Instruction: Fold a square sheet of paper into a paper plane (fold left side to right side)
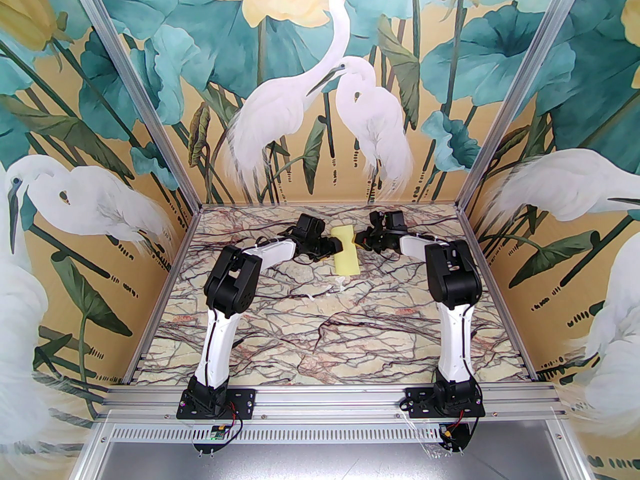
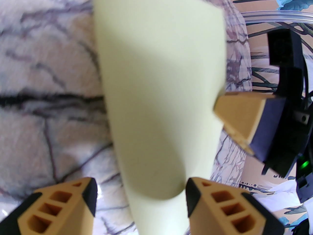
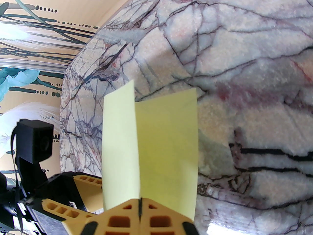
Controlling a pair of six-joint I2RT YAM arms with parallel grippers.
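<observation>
Above the marbled tabletop [image 1: 300, 328], the sheet [image 3: 166, 143] sits between both grippers, doubled over (the fold rounded, not creased). The right gripper [image 3: 140, 212] pinches its edge tight. The left gripper [image 2: 140, 194] stands open astride the curl. A white scrap [image 1: 339, 284] lies near the left gripper, toward the bases.

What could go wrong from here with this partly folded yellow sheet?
1. The right claw is shut on the pale yellow square sheet of paper at one small spot on its edge. A sideways pull could tear the sheet or slip it free.
2. The left claw stands open around a curved flap with no crease. Pressing it down now may set a crooked fold with the edges misaligned.
</observation>
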